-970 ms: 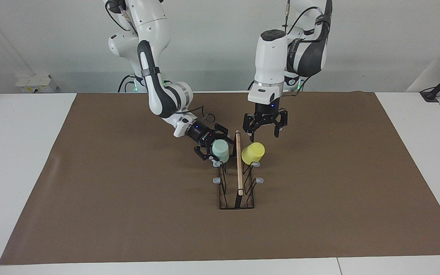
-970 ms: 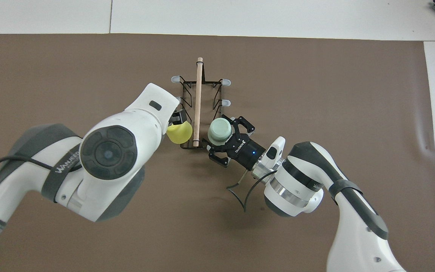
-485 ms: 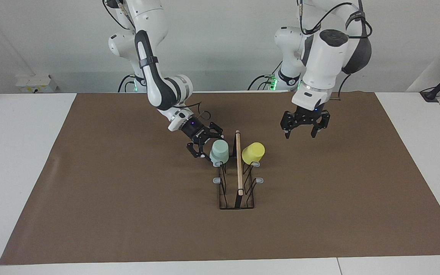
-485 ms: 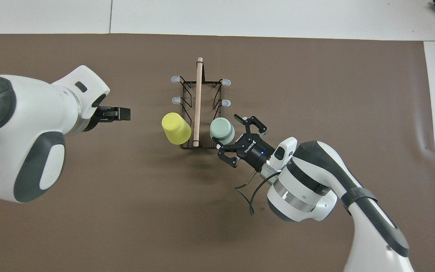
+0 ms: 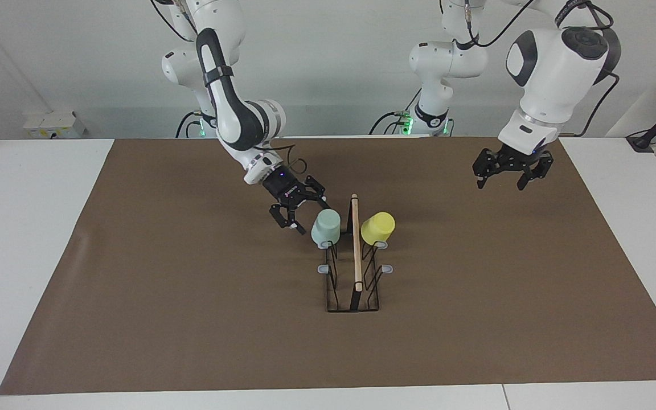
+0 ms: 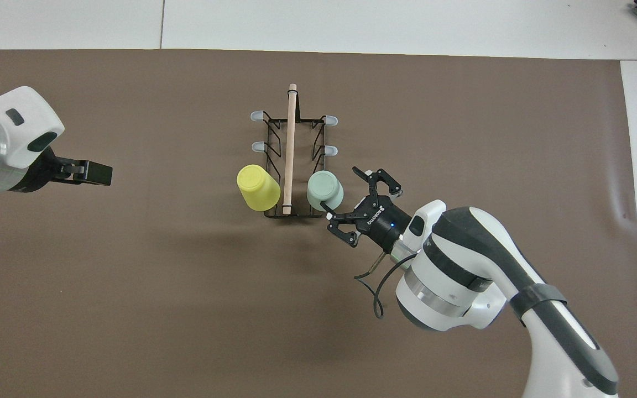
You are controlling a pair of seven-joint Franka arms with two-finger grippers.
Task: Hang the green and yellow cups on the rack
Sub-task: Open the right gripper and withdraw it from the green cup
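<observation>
With both cups [image 5: 327,226] hanging on the rack [image 5: 355,267] pegs nearest me, I pull my spread right gripper [image 5: 294,212] straight away; left gripper [image 5: 507,173], spread too, hangs well apart.

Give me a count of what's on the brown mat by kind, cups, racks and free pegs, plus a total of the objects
Cups: 2, the green cup and the yellow cup, each hung on a peg at the rack's end nearest the robots.
Racks: 1, the rack.
Free pegs on it: 4.
Total objects: 3.
</observation>
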